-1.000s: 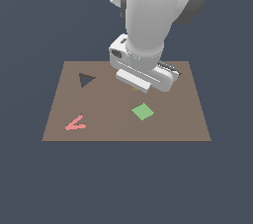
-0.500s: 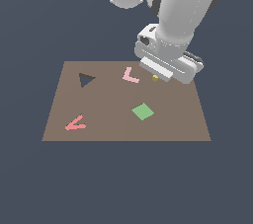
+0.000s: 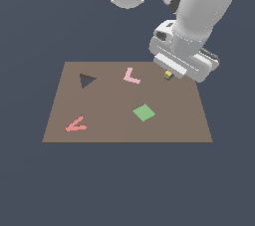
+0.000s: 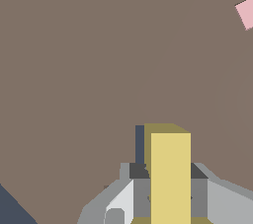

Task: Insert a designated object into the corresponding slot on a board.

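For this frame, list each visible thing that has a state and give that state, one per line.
gripper: shut on the yellow block, above the board's far corner on the exterior view's right.
yellow block: held between the fingers, not in a slot.
triangular cutout: empty.
T-shaped slot: partly visible in both views.
pink L piece: lying flat on the board.
red V piece: lying flat on the board.
green square: lying flat on the board.

The white Panda arm slants down from the upper part of the exterior view toward that view's right. Its gripper [image 3: 169, 75] points downward, the jaws closed on a yellow block [image 4: 169, 178] held between them.
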You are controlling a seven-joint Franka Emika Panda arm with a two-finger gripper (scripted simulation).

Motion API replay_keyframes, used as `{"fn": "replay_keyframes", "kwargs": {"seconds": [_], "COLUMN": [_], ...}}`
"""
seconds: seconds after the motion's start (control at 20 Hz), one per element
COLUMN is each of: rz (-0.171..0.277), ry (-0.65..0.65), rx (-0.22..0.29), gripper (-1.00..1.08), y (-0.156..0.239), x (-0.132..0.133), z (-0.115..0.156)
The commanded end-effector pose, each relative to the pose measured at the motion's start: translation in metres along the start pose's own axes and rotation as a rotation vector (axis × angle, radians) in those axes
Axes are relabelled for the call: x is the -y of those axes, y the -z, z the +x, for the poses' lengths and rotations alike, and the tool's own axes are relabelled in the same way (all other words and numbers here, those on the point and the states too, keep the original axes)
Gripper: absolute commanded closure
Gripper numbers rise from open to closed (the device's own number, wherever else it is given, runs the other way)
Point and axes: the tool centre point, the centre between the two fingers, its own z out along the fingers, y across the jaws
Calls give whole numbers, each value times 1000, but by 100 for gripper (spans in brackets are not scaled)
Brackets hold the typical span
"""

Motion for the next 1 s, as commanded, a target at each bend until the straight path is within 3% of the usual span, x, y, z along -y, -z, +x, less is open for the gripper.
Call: {"fn": "replay_keyframes", "kwargs": {"seconds": [0.0,0.75,0.8,0.95], "rz": [0,0,0,0], "ry": [-11,-13,-13,-13], "rx": [0,0,0,0], "gripper": [108,108,-92,-92], "y": [0,-10,-10,-10], "x": [3,4,4,4], "z": [-4,-4,-4,-4]}}
